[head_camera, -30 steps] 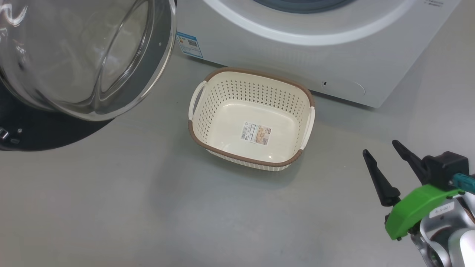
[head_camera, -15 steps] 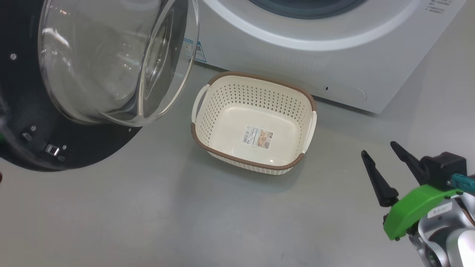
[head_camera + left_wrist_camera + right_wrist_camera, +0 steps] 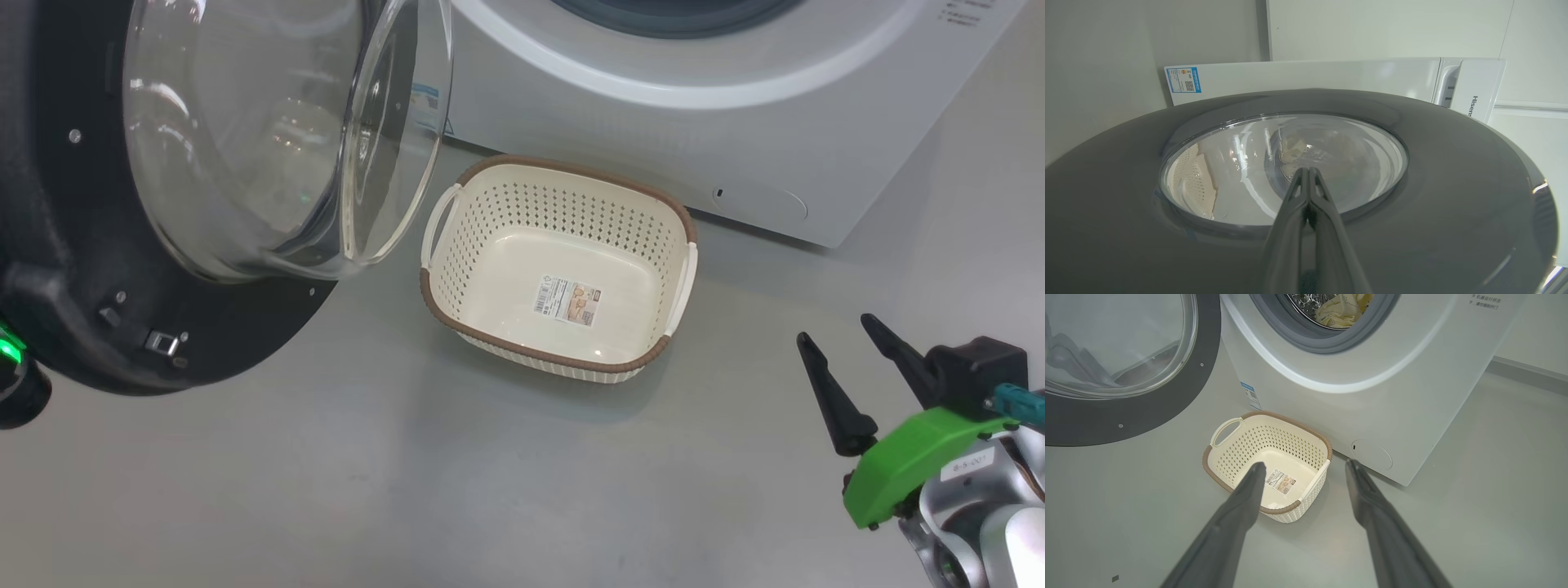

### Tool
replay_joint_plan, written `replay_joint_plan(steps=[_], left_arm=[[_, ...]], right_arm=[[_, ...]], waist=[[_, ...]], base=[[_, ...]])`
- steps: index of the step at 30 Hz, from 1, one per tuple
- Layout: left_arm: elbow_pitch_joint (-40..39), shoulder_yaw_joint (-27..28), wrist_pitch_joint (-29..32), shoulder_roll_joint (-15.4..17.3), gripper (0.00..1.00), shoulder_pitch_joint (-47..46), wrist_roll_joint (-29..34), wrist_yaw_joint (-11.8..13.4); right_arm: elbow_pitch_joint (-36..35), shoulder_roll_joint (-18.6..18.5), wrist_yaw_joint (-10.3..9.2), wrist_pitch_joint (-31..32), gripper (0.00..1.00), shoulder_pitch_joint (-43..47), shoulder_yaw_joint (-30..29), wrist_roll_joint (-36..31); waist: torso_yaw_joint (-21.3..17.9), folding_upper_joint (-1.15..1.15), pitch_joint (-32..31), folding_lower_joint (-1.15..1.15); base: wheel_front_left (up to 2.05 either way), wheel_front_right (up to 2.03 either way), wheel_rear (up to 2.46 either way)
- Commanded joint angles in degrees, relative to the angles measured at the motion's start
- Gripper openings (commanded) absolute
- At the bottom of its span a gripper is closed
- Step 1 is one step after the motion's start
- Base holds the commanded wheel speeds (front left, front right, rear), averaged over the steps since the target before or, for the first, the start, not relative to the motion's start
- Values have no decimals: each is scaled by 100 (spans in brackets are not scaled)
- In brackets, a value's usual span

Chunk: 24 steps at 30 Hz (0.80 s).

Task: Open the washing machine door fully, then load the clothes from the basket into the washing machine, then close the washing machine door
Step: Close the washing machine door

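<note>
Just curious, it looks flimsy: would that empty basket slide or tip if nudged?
The basket looks like perforated plastic and holds nothing, so probably light. Low and wide on smooth floor, it would likely slide, not tip.

Head view: high up, tilted steeply down at grey floor (image 3: pixel 326 490). Basket (image 3: pixel 563 208) mid-frame at middle distance. Washing machine (image 3: pixel 653 122) front runs along top edge. Washing machine door (image 3: pixel 73 245) close at left, right tool (image 3: pixel 835 327) at lower right.

Left wrist view: very near door's outer face, looking along left tool (image 3: pixel 1306 171) across glass toward machine front. Frame rolled sideways.

Right wrist view: lower down, farther back, facing basket and machine front.

Shared by all three: door, basket, blue label (image 3: pixel 1184 79).
</note>
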Motion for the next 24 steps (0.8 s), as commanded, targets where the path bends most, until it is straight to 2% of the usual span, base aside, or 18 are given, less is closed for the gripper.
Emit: replay_joint_plan(steps=[1, 13, 24], left_arm=[[-339, 69, 157, 252, 0, 1, -96, -14], [-1233, -114, 801, 71, 0, 349, -306, 78], [-1977, -265, 1157, -124, 0, 620, -452, 219]], right_arm=[[-176, -23, -1, -44, 100, -143, 101, 40], [-109, 20, -1, -88, 100, -201, 108, 39], [12, 85, -1, -158, 100, -231, 142, 87]], waist=[[3, 0, -1, 0], [5, 0, 8, 0], [-55, 0, -21, 0]], base=[[0, 0, 0], [0, 0, 0], [0, 0, 0]])
